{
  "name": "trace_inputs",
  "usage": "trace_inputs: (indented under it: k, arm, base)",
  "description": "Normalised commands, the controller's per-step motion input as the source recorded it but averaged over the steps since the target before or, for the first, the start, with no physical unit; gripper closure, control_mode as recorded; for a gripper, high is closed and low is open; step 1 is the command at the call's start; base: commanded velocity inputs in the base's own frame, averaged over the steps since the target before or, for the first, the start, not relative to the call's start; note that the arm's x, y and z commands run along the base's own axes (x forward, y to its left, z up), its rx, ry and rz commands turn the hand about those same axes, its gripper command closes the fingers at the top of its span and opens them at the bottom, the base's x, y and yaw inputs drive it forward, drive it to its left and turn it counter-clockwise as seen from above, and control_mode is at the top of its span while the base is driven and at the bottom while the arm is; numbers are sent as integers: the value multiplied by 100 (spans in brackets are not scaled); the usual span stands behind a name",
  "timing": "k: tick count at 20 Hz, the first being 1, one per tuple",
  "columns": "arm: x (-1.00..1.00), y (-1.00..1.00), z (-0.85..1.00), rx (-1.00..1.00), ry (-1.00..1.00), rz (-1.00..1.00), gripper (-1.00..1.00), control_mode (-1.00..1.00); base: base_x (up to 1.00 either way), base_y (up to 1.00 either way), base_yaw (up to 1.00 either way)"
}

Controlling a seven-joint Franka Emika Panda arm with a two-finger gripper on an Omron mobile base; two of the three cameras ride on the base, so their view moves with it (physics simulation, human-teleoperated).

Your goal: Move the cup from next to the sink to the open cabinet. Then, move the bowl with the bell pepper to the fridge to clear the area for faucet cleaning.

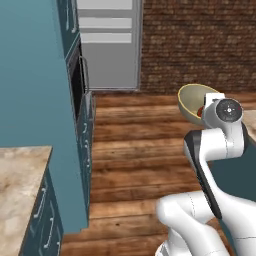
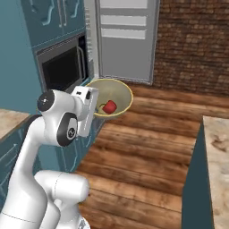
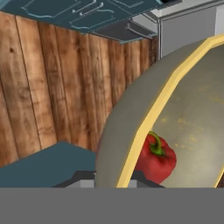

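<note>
My gripper (image 2: 96,108) is shut on the rim of the olive-tan bowl (image 2: 118,95) and holds it tilted in the air above the wooden floor. The red bell pepper (image 2: 109,106) lies inside it, low against the wall. In the left base view the bowl (image 1: 191,99) and bell pepper (image 1: 200,111) sit just left of my wrist. The hand view has the bowl (image 3: 188,105) close up with the bell pepper (image 3: 155,159) near my gripper (image 3: 114,179). The pale grey fridge (image 2: 127,40) (image 1: 110,45) with white shelves stands ahead. The cup, sink, faucet and open cabinet are out of view.
A dark built-in oven (image 2: 62,67) (image 1: 78,80) sits in the teal cabinet column left of the fridge. A stone counter (image 1: 20,175) lies at my left, another counter (image 2: 219,147) at my right. A brick wall (image 1: 200,45) closes the back; wooden floor (image 1: 135,160) runs between.
</note>
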Motion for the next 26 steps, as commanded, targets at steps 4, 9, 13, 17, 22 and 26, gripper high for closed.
trace_inputs:
  k: [4, 9, 13, 17, 22, 26]
  arm:
    - [0, 0, 0, 0, 0, 0, 100, 100]
    - [0, 0, 0, 0, 0, 0, 100, 100]
    - [0, 0, 0, 0, 0, 0, 100, 100]
    - [0, 0, 0, 0, 0, 0, 100, 100]
    - [0, 0, 0, 0, 0, 0, 100, 100]
    - [0, 0, 0, 0, 0, 0, 100, 100]
  base:
    - [100, -9, 0]
    - [100, 0, 8]
    - [100, 0, 16]
    - [100, 0, 32]
    - [65, 0, 73]
    - [59, -36, 60]
